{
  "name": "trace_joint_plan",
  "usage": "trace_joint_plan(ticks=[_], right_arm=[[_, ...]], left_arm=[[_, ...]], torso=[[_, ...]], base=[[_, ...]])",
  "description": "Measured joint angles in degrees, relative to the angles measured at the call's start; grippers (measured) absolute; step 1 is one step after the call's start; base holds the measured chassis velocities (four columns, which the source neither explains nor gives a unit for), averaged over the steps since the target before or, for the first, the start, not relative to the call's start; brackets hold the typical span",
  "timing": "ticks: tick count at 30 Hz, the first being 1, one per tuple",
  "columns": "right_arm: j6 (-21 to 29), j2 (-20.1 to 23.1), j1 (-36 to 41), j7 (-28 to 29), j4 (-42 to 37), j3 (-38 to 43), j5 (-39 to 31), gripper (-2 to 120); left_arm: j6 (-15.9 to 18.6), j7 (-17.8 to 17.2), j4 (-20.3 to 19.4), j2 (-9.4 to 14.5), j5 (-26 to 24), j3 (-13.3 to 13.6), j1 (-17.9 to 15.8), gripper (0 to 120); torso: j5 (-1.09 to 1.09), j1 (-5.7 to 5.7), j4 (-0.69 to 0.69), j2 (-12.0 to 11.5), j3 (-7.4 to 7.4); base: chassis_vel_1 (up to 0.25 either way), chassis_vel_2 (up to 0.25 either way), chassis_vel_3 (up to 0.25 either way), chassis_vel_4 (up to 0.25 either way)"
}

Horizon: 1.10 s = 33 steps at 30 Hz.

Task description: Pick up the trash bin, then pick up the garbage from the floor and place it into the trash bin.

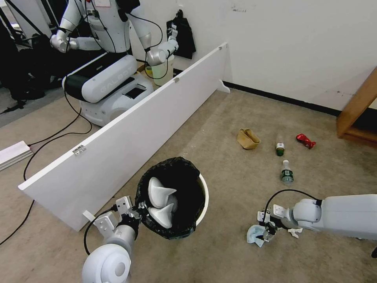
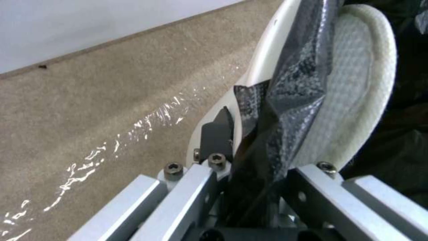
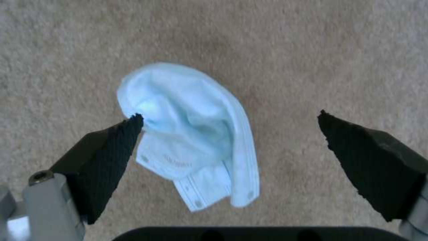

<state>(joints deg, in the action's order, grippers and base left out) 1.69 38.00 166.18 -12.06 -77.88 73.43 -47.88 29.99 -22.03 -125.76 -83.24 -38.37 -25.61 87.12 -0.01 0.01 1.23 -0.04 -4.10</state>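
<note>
A round white trash bin [image 1: 202, 204], lined with a crinkly black bag [image 1: 184, 173] folded over its rim, sits low in the head view on beige carpet [image 1: 235, 243], just in front of a long white board [image 1: 118, 145] standing on edge. Two white slippers [image 1: 161, 202] lie inside the bin, one above the other. The left gripper [image 1: 131, 214] is at the bin's near-left rim, its fingers closed over the rim and the folded bag; the left wrist view shows a dark finger pad [image 2: 218, 134] pressed to the bin's white outer wall [image 2: 263, 60] with the black bag [image 2: 290, 100] pinched between the fingers and a slipper [image 2: 352, 87] just inside.

To the right of the bin, well apart from it, a crumpled blue mask [image 1: 254, 235] lies on the carpet. The right gripper [image 1: 268, 231] is low over it with fingers spread wide and holding nothing. In the right wrist view the mask [image 3: 192, 134] lies between the two black fingertips [image 3: 116, 147], touching or just beside one of them and apart from the other. A small scrap of white tissue [image 1: 294, 232] lies just beside the right wrist.

Farther off on the carpet lie a tan paper bag [image 1: 247, 138], two green-labelled clear bottles [image 1: 286, 173], and a crushed red wrapper [image 1: 305, 140]. Beyond the board stands another white robot [image 1: 110, 59]
</note>
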Motion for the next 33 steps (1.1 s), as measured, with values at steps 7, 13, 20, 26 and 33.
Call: trace_joint_plan(ticks=[7,13,20,26,33], right_arm=[[-0.08,1.81,0.5,0.07,0.56,0.59,-0.64,100],[-0.19,3.93,1.52,0.09,1.5,1.0,-1.4,100],[-0.14,4.98,2.17,0.27,1.13,0.79,-2.01,100],[0.03,5.23,2.47,0.88,0.11,-0.11,-2.2,100],[0.05,5.38,2.51,1.46,-0.55,-1.52,-2.28,100]], left_arm=[[-0.05,0.02,0.28,-0.08,0.0,-0.05,-0.16,2],[-0.21,0.03,0.55,-0.22,0.06,-0.04,-0.19,2],[-0.42,0.03,0.56,0.06,-0.01,-0.25,-0.22,2],[-0.44,0.03,0.56,0.09,-0.04,-0.26,-0.25,2],[-0.47,0.04,0.56,0.13,-0.04,-0.33,-0.21,2]], torso=[[0.0,0.0,-0.01,0.0,0.0],[-0.01,0.0,-0.01,0.0,0.0],[0.0,0.0,-0.01,0.0,0.0],[0.0,0.0,-0.01,0.0,0.0],[0.0,0.0,0.0,0.0,0.0]], base=[[0.0,0.0,0.0,0.0],[0.0,0.0,0.0,0.0],[0.0,0.0,0.0,0.0],[0.0,0.0,0.0,0.0],[0.0,0.0,0.0,0.0]])
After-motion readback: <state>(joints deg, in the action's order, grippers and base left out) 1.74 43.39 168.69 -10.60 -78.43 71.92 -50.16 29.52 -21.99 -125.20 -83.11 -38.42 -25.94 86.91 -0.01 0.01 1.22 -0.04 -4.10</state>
